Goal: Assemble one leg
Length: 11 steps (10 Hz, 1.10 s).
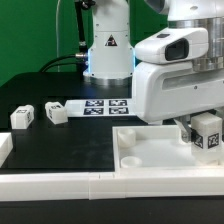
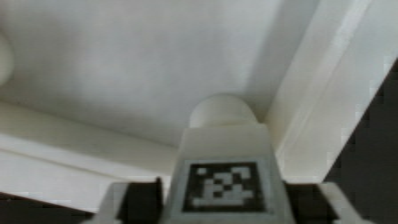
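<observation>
Evidently the leg (image 1: 207, 136) is clamped in the gripper (image 1: 201, 124) over the white tray-like piece (image 1: 150, 165), at the exterior view's right — best kept upright and turned to screw it in.

The white tray-like panel (image 1: 150, 158) has raised rims that block a low sideways approach. Its inner floor toward the exterior view's left has two round white fittings and is open from above. The panel's corner at the exterior view's right is taken up by the gripper (image 1: 200, 133), whose fingers (image 2: 135, 200) are clamped on the leg (image 2: 222, 150), close to the rim wall. Left of the panel in the exterior view, the black desk (image 1: 60, 140) is free as far as the nearer loose leg (image 1: 55, 112) and the farther loose leg (image 1: 22, 117). Behind the panel the marker board (image 1: 105, 105) lies flat, and beyond it stands the robot base (image 1: 110, 50). A low white rail (image 1: 60, 185) borders the panel's front.
</observation>
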Each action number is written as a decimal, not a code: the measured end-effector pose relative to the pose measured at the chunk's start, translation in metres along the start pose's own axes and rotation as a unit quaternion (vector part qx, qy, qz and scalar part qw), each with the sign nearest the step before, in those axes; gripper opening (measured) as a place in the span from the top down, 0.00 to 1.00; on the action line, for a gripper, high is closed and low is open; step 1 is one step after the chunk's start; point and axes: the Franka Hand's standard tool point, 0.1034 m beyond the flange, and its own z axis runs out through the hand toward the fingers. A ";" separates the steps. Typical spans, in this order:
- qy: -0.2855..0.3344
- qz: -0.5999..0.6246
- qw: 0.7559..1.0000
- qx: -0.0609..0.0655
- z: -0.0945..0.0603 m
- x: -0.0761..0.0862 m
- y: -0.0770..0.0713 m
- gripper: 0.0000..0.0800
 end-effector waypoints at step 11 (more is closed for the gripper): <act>0.005 0.586 0.810 0.016 0.004 0.000 -0.013 0.64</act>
